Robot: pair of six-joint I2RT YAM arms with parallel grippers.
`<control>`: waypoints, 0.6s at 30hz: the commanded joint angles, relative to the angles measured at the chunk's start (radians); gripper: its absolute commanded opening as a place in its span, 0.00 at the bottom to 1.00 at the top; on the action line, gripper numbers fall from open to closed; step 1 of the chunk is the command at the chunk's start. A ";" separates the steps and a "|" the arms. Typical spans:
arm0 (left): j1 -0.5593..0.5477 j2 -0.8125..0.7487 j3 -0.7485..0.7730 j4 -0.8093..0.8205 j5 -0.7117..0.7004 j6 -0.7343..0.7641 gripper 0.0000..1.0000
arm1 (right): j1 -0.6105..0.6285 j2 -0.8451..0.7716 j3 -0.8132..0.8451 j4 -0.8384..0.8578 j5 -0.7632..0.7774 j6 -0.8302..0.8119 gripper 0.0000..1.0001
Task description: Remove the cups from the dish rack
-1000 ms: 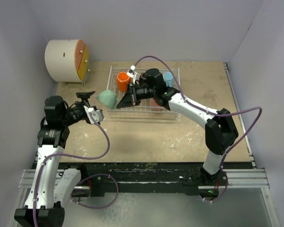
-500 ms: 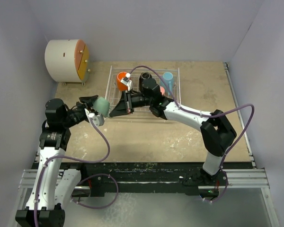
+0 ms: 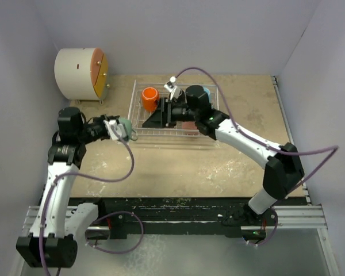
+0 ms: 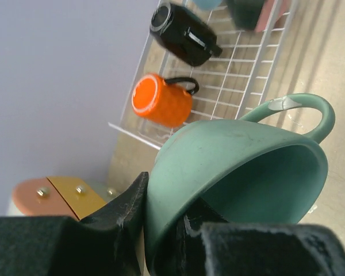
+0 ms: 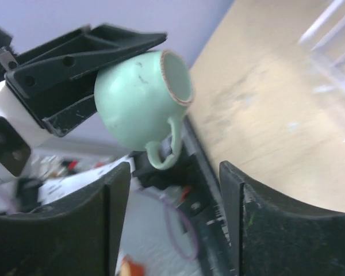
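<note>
The teal-green mug (image 3: 125, 127) (image 4: 236, 167) (image 5: 139, 106) hangs just left of the dish rack (image 3: 161, 133) (image 4: 236, 80), with my left gripper (image 3: 118, 127) (image 4: 161, 201) shut on its rim, one finger inside and one outside. My right gripper (image 3: 148, 121) (image 5: 175, 218) is open and holds nothing; it sits over the rack's left part, facing the mug from a short way off. In the rack stand the orange mug (image 3: 150, 98) (image 4: 161, 100) and the black mug (image 4: 184, 34). A light blue mug (image 3: 207, 92) and a pink cup (image 4: 274, 10) peek out beside the right arm.
A white drum (image 3: 77, 72) with an orange-yellow face (image 4: 63, 192) stands at the back left, near the wall. Bare sandy tabletop (image 3: 190, 167) stretches in front of the rack. Grey walls close in the left, back and right sides.
The right gripper held the teal-green mug just left of the rack, the left gripper shut on its rim, and the right gripper opened and drew back over the rack.
</note>
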 commanded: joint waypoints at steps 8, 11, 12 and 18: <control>0.004 0.437 0.312 -0.263 -0.442 -0.236 0.00 | -0.085 -0.095 0.199 -0.488 0.568 -0.476 0.72; 0.006 0.545 0.350 -0.307 -0.527 -0.289 0.00 | -0.085 -0.060 0.234 -0.510 0.608 -0.513 0.72; 0.006 0.580 0.359 -0.326 -0.547 -0.303 0.00 | -0.084 -0.046 0.247 -0.515 0.616 -0.526 0.72; 0.007 0.730 0.380 -0.350 -0.604 -0.343 0.00 | -0.084 0.076 0.354 -0.544 0.662 -0.578 0.73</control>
